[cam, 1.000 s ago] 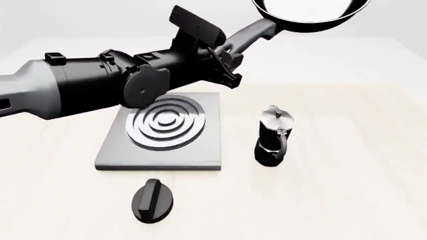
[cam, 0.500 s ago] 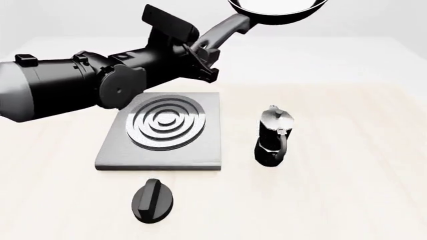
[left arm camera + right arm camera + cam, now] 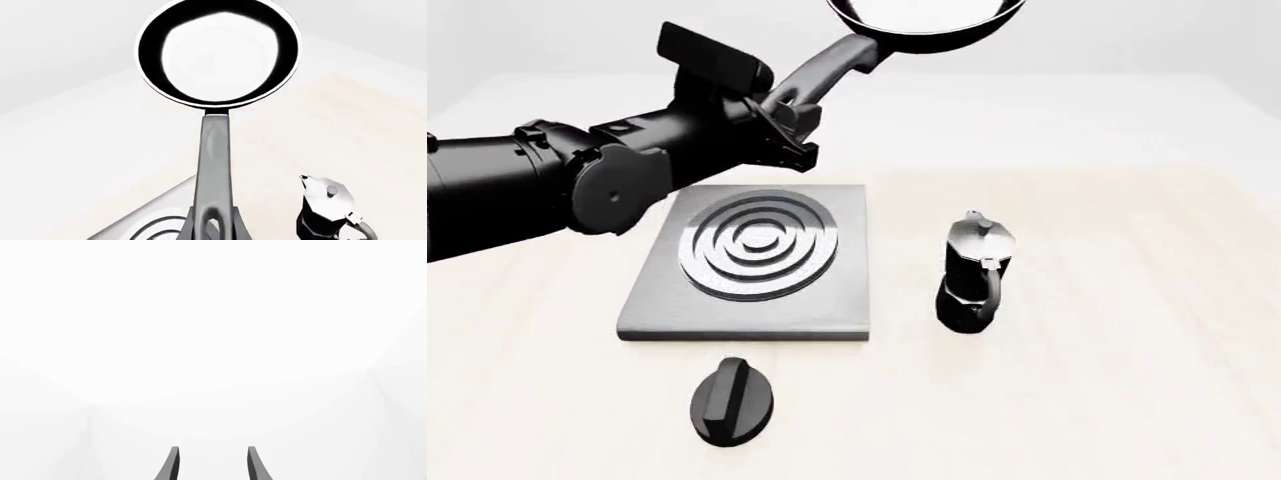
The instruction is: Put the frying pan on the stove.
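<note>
Front view: the left tool [image 3: 790,112] is closed on the dark grey handle of the frying pan [image 3: 924,22] and holds it in the air, handle slanting up and away to the glossy black bowl, which is cut off by the top edge of the picture. The pan is clear of the tabletop [image 3: 1121,380], above and beyond the far right corner of the stove [image 3: 827,300]. The stove lies flat with its concentric silver rings bare. A moka pot [image 3: 972,272] stands upright just right of it, not touching. A black oval knob [image 3: 733,399] lies on the near side of the stove, apart from it.

Left wrist view: the frying pan [image 3: 219,52] stretches straight out from the left tool [image 3: 215,225], whose fingers press on either side of the handle's near end. The stove [image 3: 150,222] shows beneath, and the moka pot [image 3: 323,212] beside it.

Right wrist view: the right tool [image 3: 212,465] is spread open with nothing between its two fingertips, facing a blank white background
</note>
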Available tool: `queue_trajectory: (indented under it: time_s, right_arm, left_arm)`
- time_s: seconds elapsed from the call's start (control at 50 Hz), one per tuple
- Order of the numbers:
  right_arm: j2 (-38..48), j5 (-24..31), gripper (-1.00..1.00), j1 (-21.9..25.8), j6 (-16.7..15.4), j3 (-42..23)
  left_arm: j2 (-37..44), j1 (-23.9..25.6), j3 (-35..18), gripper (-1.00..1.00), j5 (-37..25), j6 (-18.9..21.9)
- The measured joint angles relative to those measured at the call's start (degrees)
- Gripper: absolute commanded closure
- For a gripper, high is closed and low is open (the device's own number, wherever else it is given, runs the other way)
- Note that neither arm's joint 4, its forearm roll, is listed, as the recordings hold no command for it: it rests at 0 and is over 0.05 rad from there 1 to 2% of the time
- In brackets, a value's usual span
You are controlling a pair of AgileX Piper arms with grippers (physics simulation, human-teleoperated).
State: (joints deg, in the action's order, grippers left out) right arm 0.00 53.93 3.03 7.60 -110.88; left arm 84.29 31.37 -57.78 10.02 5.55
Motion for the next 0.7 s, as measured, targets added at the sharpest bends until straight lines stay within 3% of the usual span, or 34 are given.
queue_trajectory:
  time_s: [0.7]
  right_arm:
    - [0.0, -0.4, -1.00, 0.2, -0.3, 1.0]
  left_arm:
    - [-7.6, -4.3, 9.2, 1.00, -1.2, 0.5]
